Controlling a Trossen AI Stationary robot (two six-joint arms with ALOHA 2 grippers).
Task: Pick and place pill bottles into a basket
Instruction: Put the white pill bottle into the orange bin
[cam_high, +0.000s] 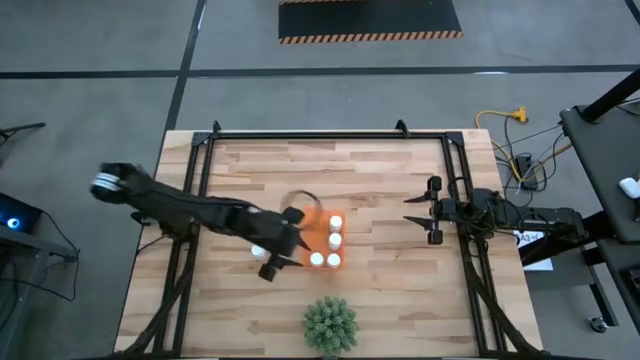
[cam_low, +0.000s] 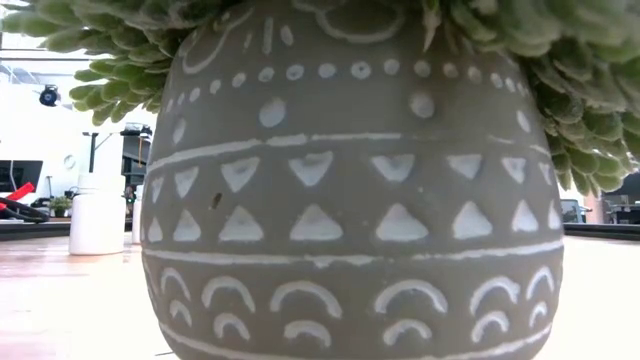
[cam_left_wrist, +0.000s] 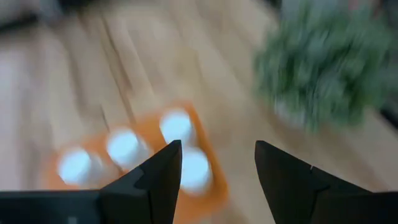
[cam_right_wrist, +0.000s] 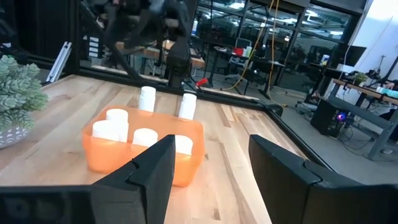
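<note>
Pill bottles: four in the orange basket, two standing on the counter just left of it.
Left pincer hovers at the basket, part-open, empty; risk is clipping the rim or toppling the loose bottles. Right pincer waits well apart, part-open, empty.

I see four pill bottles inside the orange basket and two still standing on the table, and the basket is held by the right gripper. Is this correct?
Not quite. Four pill bottles are in the basket and two stand on the table left of it, but the right gripper holds nothing: the high view shows it open, well apart from the basket.
</note>
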